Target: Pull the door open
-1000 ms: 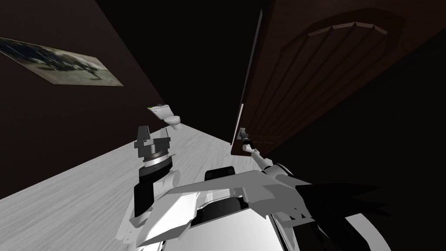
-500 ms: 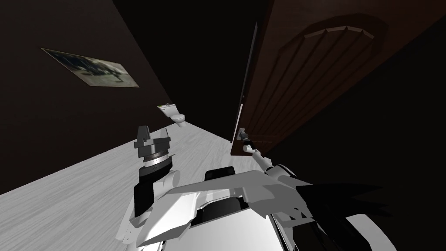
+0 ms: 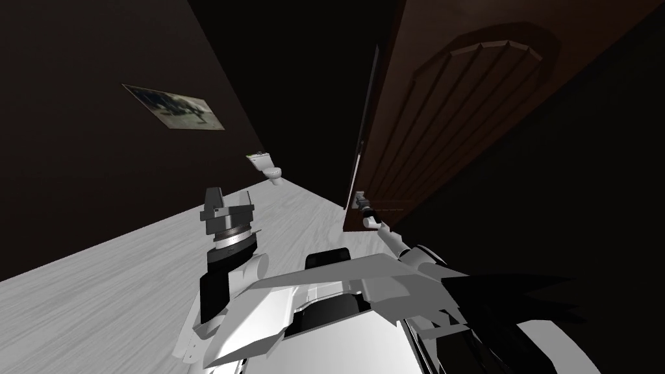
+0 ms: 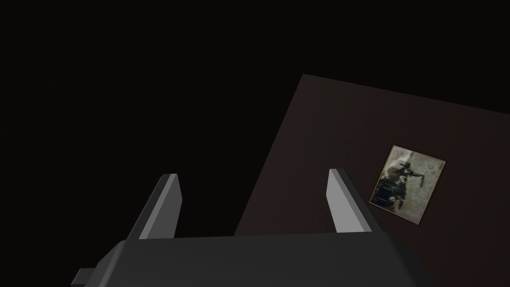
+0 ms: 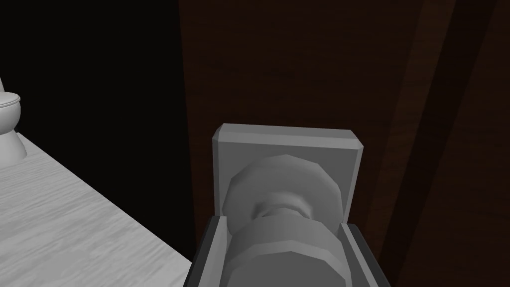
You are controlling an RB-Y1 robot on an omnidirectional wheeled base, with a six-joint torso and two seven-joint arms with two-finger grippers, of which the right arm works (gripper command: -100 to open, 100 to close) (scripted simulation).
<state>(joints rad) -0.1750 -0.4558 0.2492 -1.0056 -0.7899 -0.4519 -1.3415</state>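
Observation:
A dark brown door [image 3: 454,117] with an arched panel stands partly open, its edge facing me. In the right wrist view a grey round knob [image 5: 284,209] sits on a square grey plate [image 5: 286,142] on the door [image 5: 299,65]. My right gripper [image 5: 283,234] is shut on the knob, a finger pressing each side. In the head view that gripper [image 3: 362,206] reaches out to the door's edge at knob height. My left gripper [image 3: 227,204] is raised over the floor on the left, away from the door. Its fingers [image 4: 341,199] stand open with nothing between them.
A pale wood-grain floor [image 3: 130,279] runs past the door to a white toilet [image 3: 269,165], which the right wrist view shows beyond the door's edge [image 5: 9,124]. A dark wall with a framed picture [image 3: 174,107] borders the left. A black area lies beyond the door's edge.
My view has turned: the wall picture and the toilet have slid right in the head view. The door's top edge has shifted left. The right gripper has stayed shut on the knob.

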